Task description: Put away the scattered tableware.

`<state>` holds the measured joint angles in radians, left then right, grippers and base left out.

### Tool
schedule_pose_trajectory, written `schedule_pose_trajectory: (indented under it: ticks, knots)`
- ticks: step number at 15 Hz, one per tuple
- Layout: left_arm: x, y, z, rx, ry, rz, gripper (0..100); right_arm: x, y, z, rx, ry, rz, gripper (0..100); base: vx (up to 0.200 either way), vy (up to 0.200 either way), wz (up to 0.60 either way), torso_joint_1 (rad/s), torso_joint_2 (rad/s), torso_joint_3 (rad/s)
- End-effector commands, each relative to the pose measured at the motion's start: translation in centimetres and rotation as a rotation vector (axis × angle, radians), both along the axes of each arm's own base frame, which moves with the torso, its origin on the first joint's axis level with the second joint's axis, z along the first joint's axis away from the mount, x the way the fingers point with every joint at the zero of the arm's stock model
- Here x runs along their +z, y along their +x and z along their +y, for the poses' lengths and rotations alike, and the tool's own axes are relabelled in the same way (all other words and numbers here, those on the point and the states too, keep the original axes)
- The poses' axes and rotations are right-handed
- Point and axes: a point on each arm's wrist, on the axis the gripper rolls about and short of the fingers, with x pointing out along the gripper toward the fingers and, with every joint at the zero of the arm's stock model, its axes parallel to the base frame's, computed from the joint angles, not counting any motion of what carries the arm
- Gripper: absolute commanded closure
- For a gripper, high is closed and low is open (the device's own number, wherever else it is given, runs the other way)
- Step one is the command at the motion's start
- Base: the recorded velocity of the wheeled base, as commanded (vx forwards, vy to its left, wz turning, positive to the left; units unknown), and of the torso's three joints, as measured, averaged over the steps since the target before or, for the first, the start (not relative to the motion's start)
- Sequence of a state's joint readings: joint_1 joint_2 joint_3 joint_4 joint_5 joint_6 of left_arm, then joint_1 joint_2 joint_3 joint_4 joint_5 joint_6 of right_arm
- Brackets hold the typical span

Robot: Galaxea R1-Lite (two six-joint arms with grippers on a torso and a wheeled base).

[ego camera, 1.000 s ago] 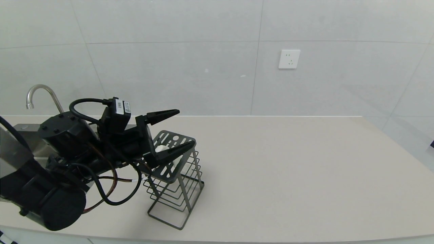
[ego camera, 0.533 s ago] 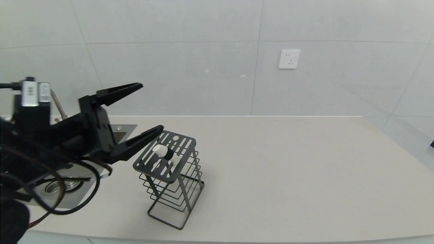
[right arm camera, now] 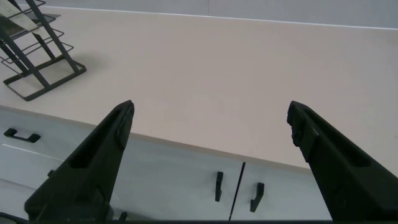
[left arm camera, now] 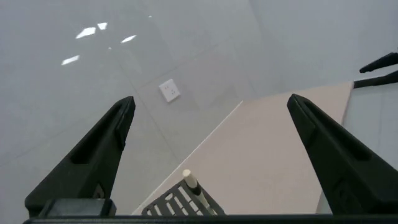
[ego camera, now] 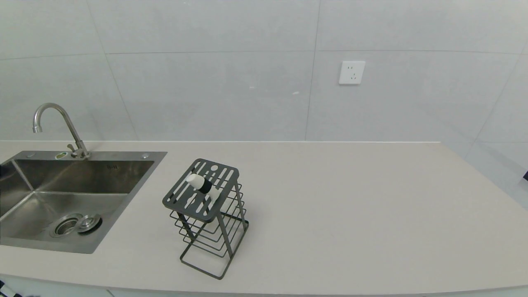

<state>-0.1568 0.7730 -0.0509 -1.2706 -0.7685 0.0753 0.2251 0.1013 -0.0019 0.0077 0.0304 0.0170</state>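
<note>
Listing from the head view, we record one steel sink (ego camera: pixel 82 177) with one curved faucet (ego camera: pixel 53 119) at 9 o'clock of the wire rack (ego camera: pixel 194 209). One wall socket (ego camera: pixel 351 72) sits at 1 o'clock, above the countertop (ego camera: pixel 350 206). One rack; one white-handled utensil (ego camera: pixel 198 183), tilted, stands in a slot of its top plate. Two grippers, the left gripper (left arm camera: pixel 211 102) and the right gripper (right arm camera: pixel 210 107), are both spread wide, holding and touching nothing.
</note>
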Motion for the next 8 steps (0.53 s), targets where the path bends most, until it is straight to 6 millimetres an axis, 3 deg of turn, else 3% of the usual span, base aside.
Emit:
schedule_pose_trajectory:
  ticks: [1, 2, 5, 8]
  knots:
    - [-4.1, -7.1, 1.1, 0.129, -0.063, 0.023, 0, 0.0, 0.0, 0.0, 0.001, -0.001, 0.002, 0, 0.000, 0.000, 0.00, 0.000, 0.00, 0.000]
    - [-5.4, -8.1, 1.2, 0.144, -0.058, 0.088, 0, 0.0, 0.0, 0.0, 0.001, -0.001, 0.002, 0, 0.000, 0.000, 0.00, 0.000, 0.00, 0.000]
    - [-7.5, -7.2, 1.4, 0.297, -0.103, 0.214, 0, 0.0, 0.0, 0.0, 0.001, -0.001, 0.002, 0, 0.000, 0.000, 0.00, 0.000, 0.00, 0.000]
    - [-11.7, -6.1, 2.1, 0.692, -0.098, 0.582, 0, 0.0, 0.0, 0.0, 0.001, -0.001, 0.002, 0, 0.000, 0.000, 0.00, 0.000, 0.00, 0.000]
